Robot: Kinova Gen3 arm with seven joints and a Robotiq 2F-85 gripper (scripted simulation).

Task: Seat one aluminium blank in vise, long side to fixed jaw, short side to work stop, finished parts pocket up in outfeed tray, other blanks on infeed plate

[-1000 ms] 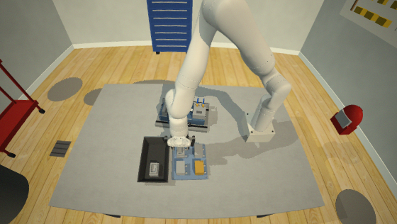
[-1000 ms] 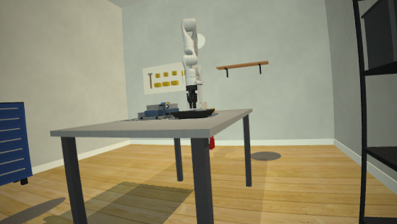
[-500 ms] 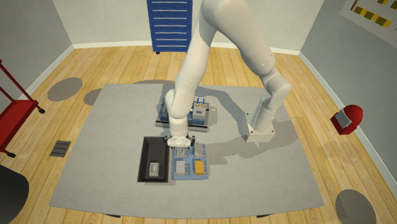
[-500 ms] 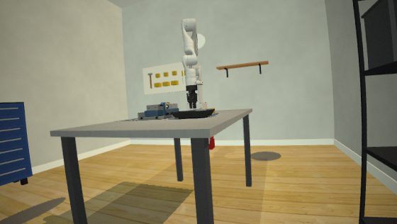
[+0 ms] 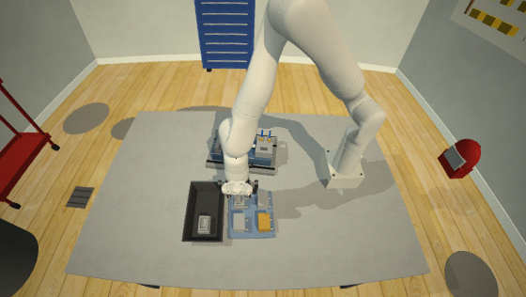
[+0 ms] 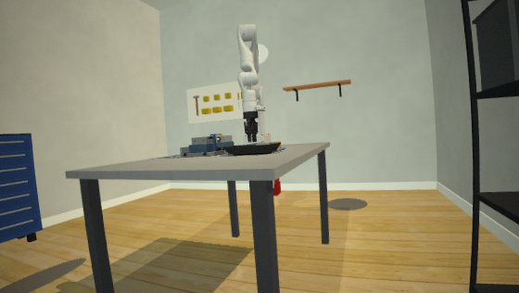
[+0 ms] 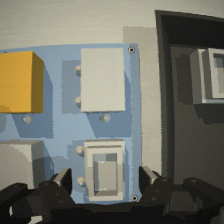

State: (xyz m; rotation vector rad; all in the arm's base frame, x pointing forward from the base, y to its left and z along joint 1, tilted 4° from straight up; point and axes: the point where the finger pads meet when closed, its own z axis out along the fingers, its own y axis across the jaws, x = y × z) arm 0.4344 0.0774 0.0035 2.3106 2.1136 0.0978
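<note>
My gripper [image 7: 105,178] is open and empty, and hangs above a finished part with a pocket [image 7: 105,170] that lies on the blue infeed plate [image 7: 75,125]; one finger stands on each side of the part, above it. The plate also holds a brass blank [image 7: 20,82], a pale aluminium blank [image 7: 102,79] and another aluminium blank [image 7: 20,165]. Beside the plate, the black outfeed tray holds a second finished part [image 5: 205,225], flat and pocket up. The vise [image 5: 249,152] stands behind the plate, partly hidden by my arm [image 5: 235,141], and I cannot see its opening.
Small locating pins [image 7: 77,70] stick up from the plate between the blanks. The tray's wall [image 7: 162,100] rises right beside the plate's edge. My arm's base [image 5: 345,176] sits at the right of the grey table. In the side view my gripper [image 6: 251,134] hangs just behind the tray [image 6: 252,148].
</note>
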